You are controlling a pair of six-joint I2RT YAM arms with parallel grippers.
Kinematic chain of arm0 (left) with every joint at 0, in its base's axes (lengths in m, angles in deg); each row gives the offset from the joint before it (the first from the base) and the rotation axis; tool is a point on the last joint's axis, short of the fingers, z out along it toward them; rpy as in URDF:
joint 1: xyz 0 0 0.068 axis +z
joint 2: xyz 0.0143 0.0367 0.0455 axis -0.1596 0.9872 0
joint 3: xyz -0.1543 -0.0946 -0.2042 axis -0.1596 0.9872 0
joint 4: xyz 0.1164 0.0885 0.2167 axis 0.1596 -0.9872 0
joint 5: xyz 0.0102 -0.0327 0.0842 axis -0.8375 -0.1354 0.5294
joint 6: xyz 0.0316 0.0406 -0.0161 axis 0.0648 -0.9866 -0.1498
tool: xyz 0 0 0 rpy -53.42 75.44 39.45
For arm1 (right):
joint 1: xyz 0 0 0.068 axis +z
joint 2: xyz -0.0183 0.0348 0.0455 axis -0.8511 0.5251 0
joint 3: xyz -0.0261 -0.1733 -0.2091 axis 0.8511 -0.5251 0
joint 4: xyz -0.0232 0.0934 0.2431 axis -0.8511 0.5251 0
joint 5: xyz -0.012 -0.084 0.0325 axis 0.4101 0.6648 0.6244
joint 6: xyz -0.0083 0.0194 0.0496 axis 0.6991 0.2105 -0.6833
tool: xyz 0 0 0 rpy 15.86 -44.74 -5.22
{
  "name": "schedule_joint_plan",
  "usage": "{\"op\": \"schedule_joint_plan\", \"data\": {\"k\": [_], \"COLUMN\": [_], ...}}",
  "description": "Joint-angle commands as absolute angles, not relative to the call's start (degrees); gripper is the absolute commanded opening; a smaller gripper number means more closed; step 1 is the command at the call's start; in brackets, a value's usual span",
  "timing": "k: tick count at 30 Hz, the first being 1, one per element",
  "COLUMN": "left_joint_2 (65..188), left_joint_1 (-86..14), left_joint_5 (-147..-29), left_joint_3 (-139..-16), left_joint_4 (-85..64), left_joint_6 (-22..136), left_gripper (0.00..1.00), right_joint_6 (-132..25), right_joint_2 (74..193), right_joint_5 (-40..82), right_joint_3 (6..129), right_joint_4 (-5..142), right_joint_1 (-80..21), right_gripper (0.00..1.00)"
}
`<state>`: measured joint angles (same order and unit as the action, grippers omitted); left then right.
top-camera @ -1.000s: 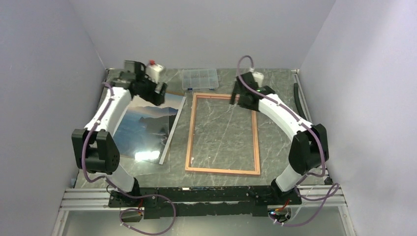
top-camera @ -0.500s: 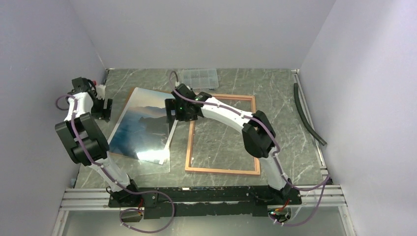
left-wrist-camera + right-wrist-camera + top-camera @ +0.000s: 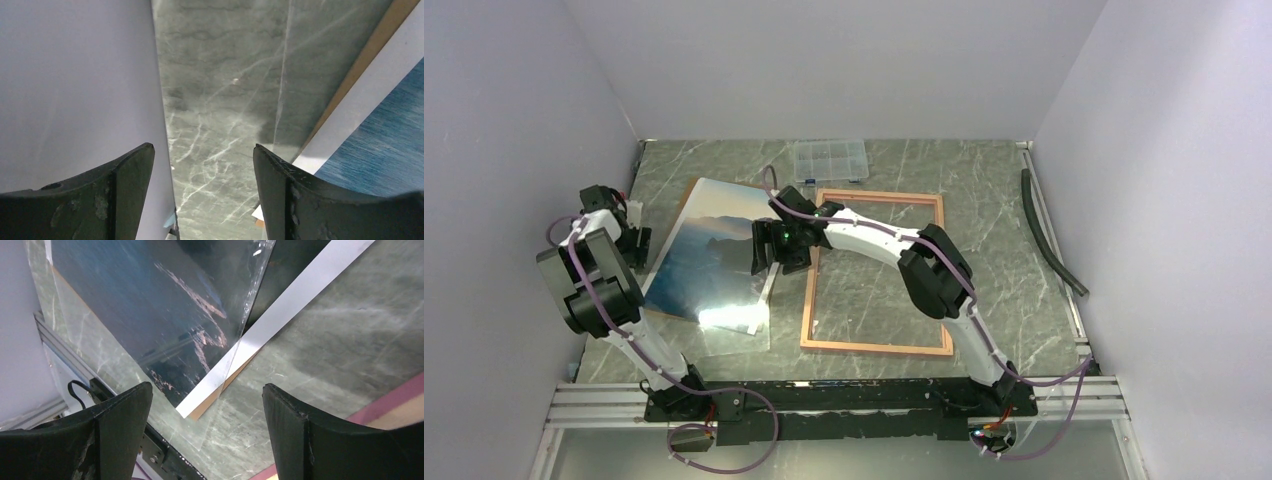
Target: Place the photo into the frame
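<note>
Plainly, the photo lay outside the frame

The photo [image 3: 709, 255] lay flat on the counter [image 3: 984, 200], a brown backing board [image 3: 372, 47] showing along the photo's left edge. The frame [image 3: 879, 347] lay just right of the photo, nothing inside it. The right fingers [image 3: 767, 252] hung spread over the photo's right edge, gripping nothing. The left fingers [image 3: 638, 238] stood spread over bare counter just left of the photo.

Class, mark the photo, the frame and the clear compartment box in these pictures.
photo [image 3: 709, 262], top view, blue middle of the print.
frame [image 3: 876, 349], top view, near rail.
compartment box [image 3: 829, 160], top view, centre of lid.
</note>
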<state>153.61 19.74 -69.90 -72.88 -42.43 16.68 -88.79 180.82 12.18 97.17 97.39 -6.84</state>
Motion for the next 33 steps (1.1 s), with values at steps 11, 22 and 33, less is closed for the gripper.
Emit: {"op": "schedule_joint_plan", "data": {"k": [11,22,33], "left_joint_2": [151.7,148.0,145.3], "left_joint_1": [18.4,17.9,16.9], "left_joint_5": [-73.7,-75.9,-77.4], "left_joint_3": [-65.8,-60.8,-57.9], "left_joint_4": [-38.7,-39.7,-39.6], "left_joint_6": [16.9,17.6,17.2], "left_gripper": [0.72,0.66,0.64], "right_joint_6": [-91.2,-94.3,-100.9], "right_joint_2": [184.0,181.7,179.9], "right_joint_5": [1.4,-2.5,-7.0], "right_joint_3": [93.8,88.7,83.2], "right_joint_4": [91.7,91.0,77.9], "right_joint_1": [-6.6,-5.9,-5.7], "right_gripper": [0.78,0.78,0.76]}}
